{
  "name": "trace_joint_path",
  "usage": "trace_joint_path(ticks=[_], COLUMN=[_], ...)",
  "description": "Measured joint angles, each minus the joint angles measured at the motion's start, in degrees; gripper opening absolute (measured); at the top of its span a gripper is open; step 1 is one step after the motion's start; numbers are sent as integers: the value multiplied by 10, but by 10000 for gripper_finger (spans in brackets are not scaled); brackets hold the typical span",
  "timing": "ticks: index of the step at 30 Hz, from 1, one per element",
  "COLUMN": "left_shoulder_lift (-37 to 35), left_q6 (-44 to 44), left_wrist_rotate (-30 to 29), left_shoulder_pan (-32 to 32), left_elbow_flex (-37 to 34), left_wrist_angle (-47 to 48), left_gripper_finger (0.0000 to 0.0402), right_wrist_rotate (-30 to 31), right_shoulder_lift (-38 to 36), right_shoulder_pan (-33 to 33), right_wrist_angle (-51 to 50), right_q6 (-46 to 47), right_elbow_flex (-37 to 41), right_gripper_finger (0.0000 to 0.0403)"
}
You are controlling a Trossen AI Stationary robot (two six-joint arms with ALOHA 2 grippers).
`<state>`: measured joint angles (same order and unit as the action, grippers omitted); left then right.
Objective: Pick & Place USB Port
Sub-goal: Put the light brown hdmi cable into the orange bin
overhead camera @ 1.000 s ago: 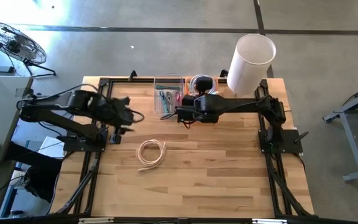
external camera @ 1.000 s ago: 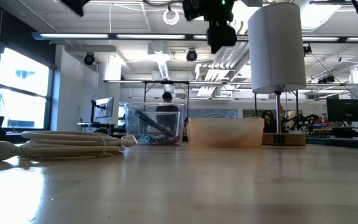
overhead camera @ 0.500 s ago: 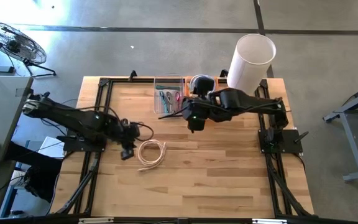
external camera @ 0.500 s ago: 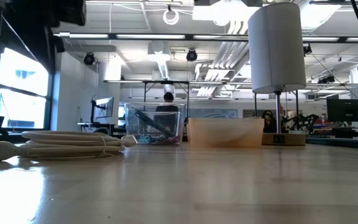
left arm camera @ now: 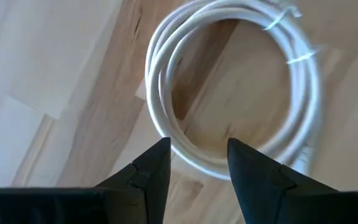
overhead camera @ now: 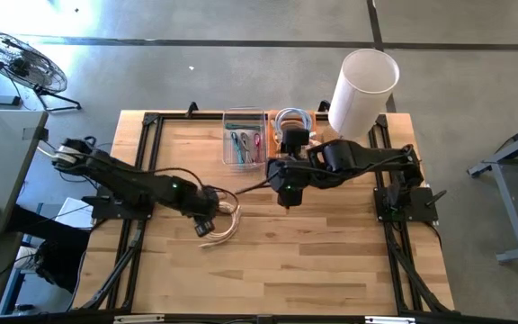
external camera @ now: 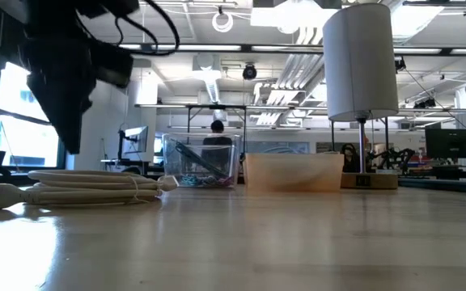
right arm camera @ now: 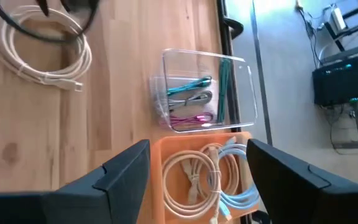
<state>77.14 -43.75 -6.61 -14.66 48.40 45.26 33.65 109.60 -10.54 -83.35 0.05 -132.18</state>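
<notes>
Since one second ago the left pincer [overhead camera: 207, 209] has come over the coiled cable [overhead camera: 224, 222], left of centre on the desk [overhead camera: 331, 252]; fingers open, nothing gripped. Right pincer [overhead camera: 288, 187], open, waits empty.

There are no words to read in any view. No labels, brand names, numbers or signs show anywhere.

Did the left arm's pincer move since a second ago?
Yes. In the high view the left pincer went from beside the table's left frame rail toward the table's middle, and now hangs open over the coiled white cable.
</notes>
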Motion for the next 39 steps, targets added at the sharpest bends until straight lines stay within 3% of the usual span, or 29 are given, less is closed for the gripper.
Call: trace_joint_path(ticks=[12, 14, 18, 26, 29, 35, 39], left_shoulder_lift=[152, 172, 187, 149, 116, 46, -13], left_q6=[5, 27, 67, 93, 111, 143, 234], left_wrist_rotate=[10, 32, 48, 28, -12, -154, -251], left_shoulder_pan=[0, 0, 0, -1, -5, -8, -16], left_elbow_flex=[3, 4, 4, 90, 149, 254, 290], left_wrist_angle=[-17, -22, -29, 75, 110, 198, 102], left_gripper_finger=[147, 119, 21, 12, 12, 11, 11], right_wrist_rotate=[-1, -1, -1, 11, 29, 35, -30], right_shoulder_lift=[0, 0, 0, -3, -15, -66, -102], right_shoulder_pan=[-42, -48, -57, -65, -69, -80, -80], right_wrist_angle=[4, 5, 5, -7, -23, -14, 52], right_q6=[0, 0, 0, -1, -3, -1, -20], right_elbow_flex=[0, 0, 0, 0, 0, 0, -1], right_gripper_finger=[259, 259, 259, 259, 259, 259, 259])
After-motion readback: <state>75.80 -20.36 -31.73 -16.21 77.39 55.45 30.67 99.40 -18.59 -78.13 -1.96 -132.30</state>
